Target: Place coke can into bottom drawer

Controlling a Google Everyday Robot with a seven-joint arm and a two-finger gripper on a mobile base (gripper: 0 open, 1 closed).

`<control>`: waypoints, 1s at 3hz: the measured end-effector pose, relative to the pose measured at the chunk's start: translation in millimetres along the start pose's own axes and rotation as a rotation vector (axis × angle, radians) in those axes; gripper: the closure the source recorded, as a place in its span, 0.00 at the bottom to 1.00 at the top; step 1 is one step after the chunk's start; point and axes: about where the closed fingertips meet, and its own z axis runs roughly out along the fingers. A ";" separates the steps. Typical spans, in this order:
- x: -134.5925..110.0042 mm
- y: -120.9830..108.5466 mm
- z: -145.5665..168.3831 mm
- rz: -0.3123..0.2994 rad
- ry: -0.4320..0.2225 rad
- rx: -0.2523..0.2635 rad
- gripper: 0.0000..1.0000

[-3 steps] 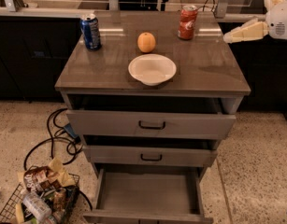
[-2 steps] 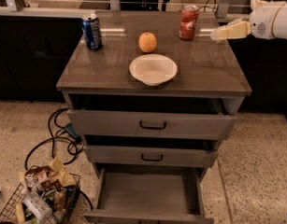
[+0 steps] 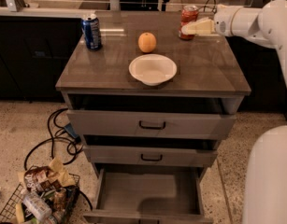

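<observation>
The coke can (image 3: 189, 17), red with a silver top, stands upright at the back right of the cabinet top. My gripper (image 3: 186, 29) reaches in from the right at the end of the white arm, and its pale tip is right against the can's lower right side. The bottom drawer (image 3: 147, 192) is pulled out, showing a plain grey interior with nothing in it.
A blue soda can (image 3: 91, 31) stands at the back left, an orange (image 3: 147, 42) at the back middle, and a white bowl (image 3: 153, 69) in the middle. The two upper drawers (image 3: 151, 124) are shut. A wire basket of snacks (image 3: 38, 197) and cables lie on the floor at left.
The gripper has moved left across the cabinet's right side, from well clear of the coke can to right up against it. The camera view is unchanged.
</observation>
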 end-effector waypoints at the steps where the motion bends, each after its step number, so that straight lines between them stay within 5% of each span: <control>1: 9.8 -4.1 33.9 0.035 -0.009 -0.010 0.00; 3: 33.6 -21.6 64.4 0.097 -0.036 0.014 0.00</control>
